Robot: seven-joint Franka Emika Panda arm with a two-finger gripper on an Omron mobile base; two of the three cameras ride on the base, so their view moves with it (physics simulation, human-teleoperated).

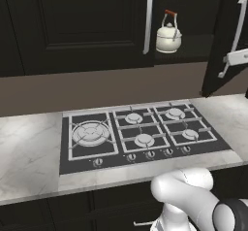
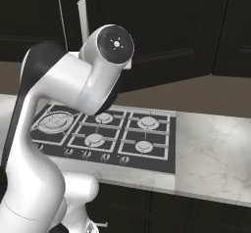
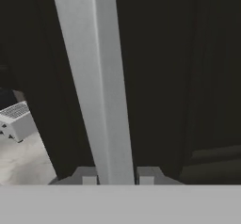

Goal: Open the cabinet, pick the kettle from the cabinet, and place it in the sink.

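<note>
Up on the wall above the counter [image 1: 29,147], the cabinet [image 1: 72,26] has its right-hand door [image 1: 220,41] swung open, so you can see straight inside. The kettle [image 1: 168,37] sits upright on the shelf in there, just right of the closed door's long silver handle [image 1: 147,22] and well above the gas hob [image 1: 140,135].

The gripper [image 3: 117,177] is right up against the open door's silver bar handle [image 3: 96,82]. In the hand view the bar runs up between the two fingers [image 3: 87,177], one tip on each side, so they're clamped on that handle. In the left base view you can just spot the hand [image 1: 237,57] poking in from the right edge at that handle.

In the right base view the big white arm [image 2: 73,87] blocks part of the cabinet, with the hob and marble counter below it.
</note>
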